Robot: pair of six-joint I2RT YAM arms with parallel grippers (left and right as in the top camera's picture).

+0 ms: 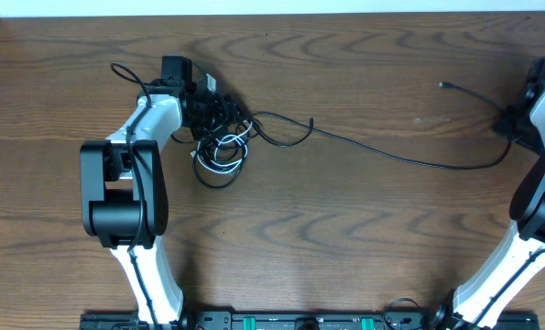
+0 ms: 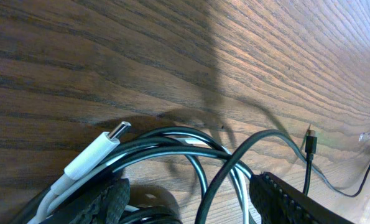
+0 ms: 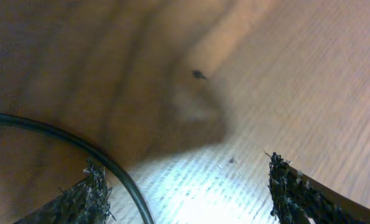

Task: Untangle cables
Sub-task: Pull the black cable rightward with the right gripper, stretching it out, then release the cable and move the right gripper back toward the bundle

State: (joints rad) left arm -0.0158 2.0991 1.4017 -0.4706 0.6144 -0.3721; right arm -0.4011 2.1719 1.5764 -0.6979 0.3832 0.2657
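Black-and-white tangle (image 1: pixel 222 147): left of the middle of the bench (image 1: pixel 345 238).
Left fingers (image 2: pixel 104 202): parted, straddling the tangle, probably to anchor it; no firm grip seen.
Long black cable (image 1: pixel 391 155): stretches to the right edge.
Right fingers (image 3: pixel 296 193): wide apart, empty, cable beside them.

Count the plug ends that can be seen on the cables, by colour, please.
White plug: 1
Black plugs: 2, the near black plug and the far black plug
Total: 3
Other ends may be hidden inside the tangle.
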